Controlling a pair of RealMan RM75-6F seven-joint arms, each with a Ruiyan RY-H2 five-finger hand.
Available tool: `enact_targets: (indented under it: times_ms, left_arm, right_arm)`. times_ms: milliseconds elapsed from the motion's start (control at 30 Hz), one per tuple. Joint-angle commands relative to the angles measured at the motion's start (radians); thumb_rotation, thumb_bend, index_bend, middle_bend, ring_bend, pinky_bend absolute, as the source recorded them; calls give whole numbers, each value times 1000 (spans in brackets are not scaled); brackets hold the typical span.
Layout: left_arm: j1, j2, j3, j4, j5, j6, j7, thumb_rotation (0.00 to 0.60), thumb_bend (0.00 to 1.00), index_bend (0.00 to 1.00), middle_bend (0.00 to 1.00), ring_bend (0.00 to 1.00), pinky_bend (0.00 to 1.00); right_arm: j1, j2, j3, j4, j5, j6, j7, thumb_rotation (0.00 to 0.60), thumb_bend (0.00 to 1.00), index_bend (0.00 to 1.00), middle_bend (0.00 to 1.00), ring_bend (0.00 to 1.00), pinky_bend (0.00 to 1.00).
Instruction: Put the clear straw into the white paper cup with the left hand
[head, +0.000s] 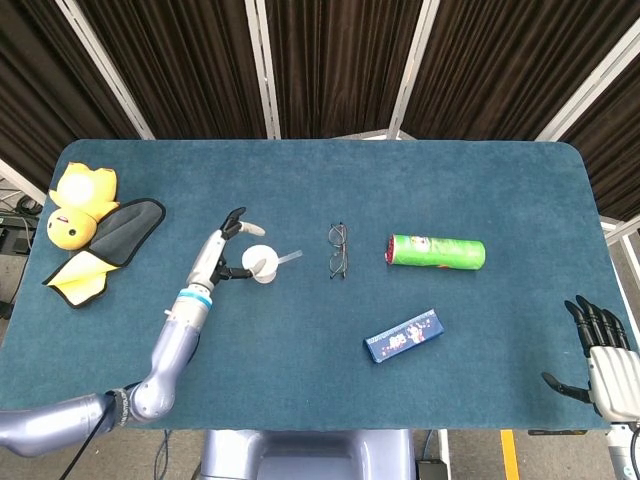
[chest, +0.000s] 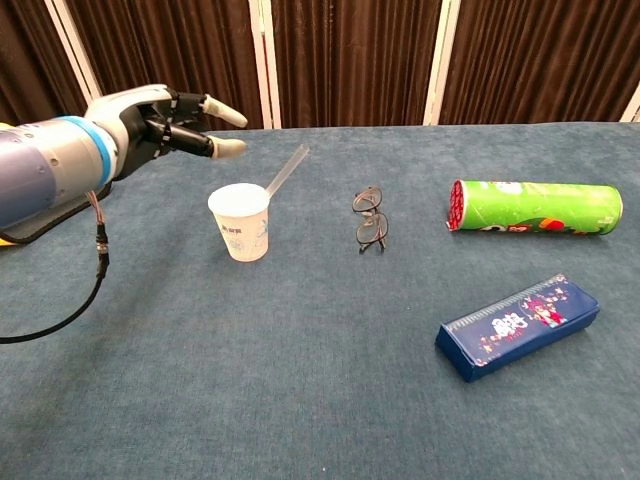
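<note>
Clear straw (chest: 285, 170): standing in the white paper cup (chest: 241, 222), lower end inside, upper end leaning out over the rim on the side toward the glasses (chest: 368, 217). Thin, see-through, hard to pick out against the blue worktop (chest: 300, 380).

Handling, by judgement: very light, slightly springy plastic tube, smooth and apt to slip or roll; crushes if pinched hard. Best taken mid-length with a gentle fingertip pinch, clear of the rim. The cup looks just as light and would tip from a sideways nudge on the leaning straw.

Left hand (chest: 160, 125): fingers spread, holding nothing, raised beside the cup on the side away from the glasses, not touching cup or straw.

Right hand (head: 600, 350): far from the cup at the worktop's near corner, fingers apart, idle.
</note>
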Motion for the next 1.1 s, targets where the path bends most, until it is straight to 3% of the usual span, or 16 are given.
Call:
enact_targets:
  times_ms: [33,67,167,300,433,600,867,1100]
  left_arm:
    - [34,65,72,-40,109,42,59,600,320,234,0,0,0]
    - [36,77,89,-41,126,47,83,600,321,217,0,0,0]
    - [55,175,215,-72,232,81,274,600,320,207,0,0,0]
    - [98,247,321,-125,314,165,436,600,320,205,0,0,0]
    - [155,294,399,-163,379,242,502,600,315,148,0,0,0]
    - [233,344,493,-170,438,292,494,600,267,74,0,0,0]
    - [306,372,559,-130,536,363,468,600,260,52,0,0,0]
    - [325,370,561,-101,617,400,436,600,262,51,0,0,0]
  right_arm:
    - [0,0,0,0,0,0,-1,600,86,0,0,0,0]
    - [0,0,0,0,0,1,-1,600,86,0,0,0,0]
    - [-2,-2,0,-1,-1,4,-6,600,85,0,0,0,0]
    - [-5,-5,0,-1,-2,10,-13,600,84,0,0,0,0]
    - [-9,-8,-1,1,-4,17,-14,600,82,0,0,0,0]
    - [-13,-11,-4,8,-10,25,-11,600,82,0,0,0,0]
    - [-16,-11,-8,17,-22,32,0,600,78,0,0,0,0]
    - [-17,-12,-8,15,-22,33,-7,600,77,0,0,0,0]
